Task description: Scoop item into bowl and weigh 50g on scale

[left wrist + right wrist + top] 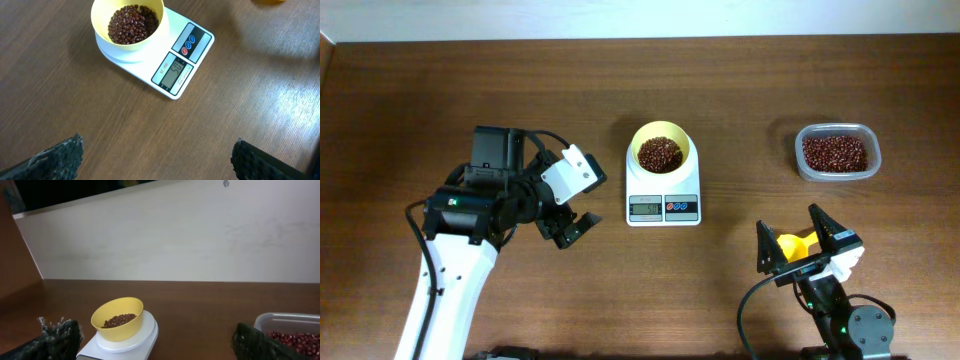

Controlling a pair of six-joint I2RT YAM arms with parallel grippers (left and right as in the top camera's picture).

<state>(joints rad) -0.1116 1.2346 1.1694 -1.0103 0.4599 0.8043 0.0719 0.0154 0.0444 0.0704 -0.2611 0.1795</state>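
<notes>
Coarse black pads (60,157) frame both wrist views; the left pincer (572,228) and the right pincer (798,240) stand spread wide with nothing clamped, and a small yellow scoop (792,243) shows in the right one's gap. Farther back at mid-table, the smooth, round pale yellow bowl (686,150) sits on the white, roughly square scale (664,195), holding a loose heap of tiny red-brown beans (660,153). More beans fill a clear rounded-rectangular plastic tub (799,155) at far right on the wood-grain table (520,80).
</notes>
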